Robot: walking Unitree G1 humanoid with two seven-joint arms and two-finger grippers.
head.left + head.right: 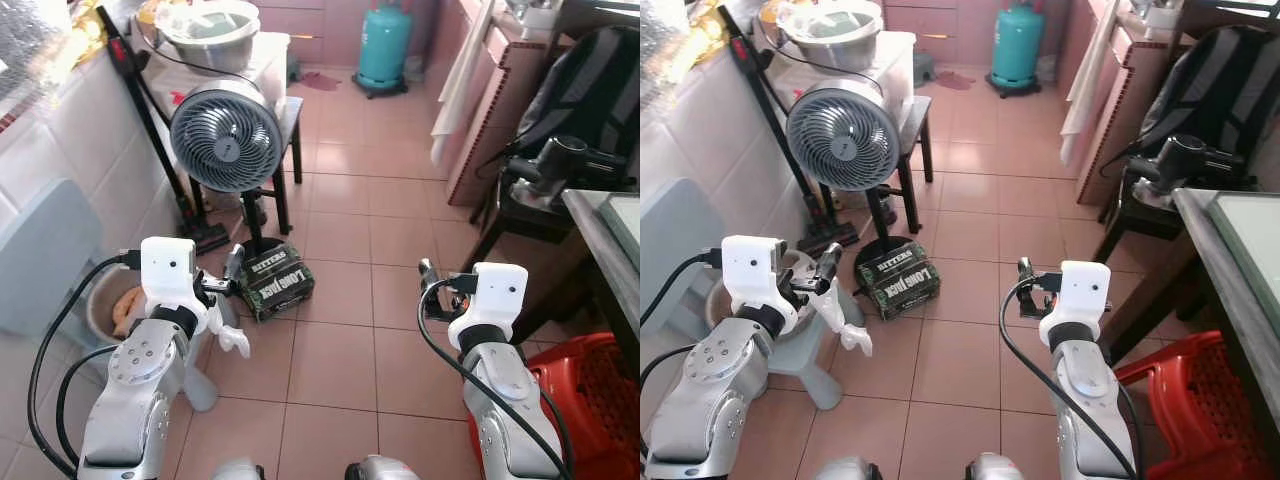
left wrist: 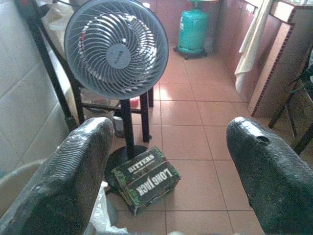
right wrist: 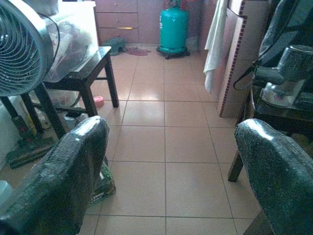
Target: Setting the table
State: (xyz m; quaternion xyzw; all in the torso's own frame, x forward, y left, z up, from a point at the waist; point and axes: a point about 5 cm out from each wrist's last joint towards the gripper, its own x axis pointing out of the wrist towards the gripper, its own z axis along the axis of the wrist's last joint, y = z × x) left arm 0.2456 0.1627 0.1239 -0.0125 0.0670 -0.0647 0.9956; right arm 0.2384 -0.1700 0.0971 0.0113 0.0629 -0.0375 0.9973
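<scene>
Left gripper: raised over the tiled floor, fingers spread wide, nothing between them; it points toward the fan and the box.
Right gripper: raised likewise, fingers wide apart, empty; it faces down the room toward the gas cylinder.
Table: its grey edge stands at the robot's right, just beside the right arm.
Red chair: on the floor under the table's near edge.
Fan: round pedestal fan ahead on the left, in front of a dark stool.
Box: dark green carton printed "BITTERS" and "LONG JACK", on the floor touching the fan's base.
Metal bowl: on the white surface behind the fan.
Gas cylinder: teal, standing at the far end of the floor.
Handheld vacuum: on a dark stand beyond the table's far end.
Towel: white, hanging from the counter on the right.
</scene>
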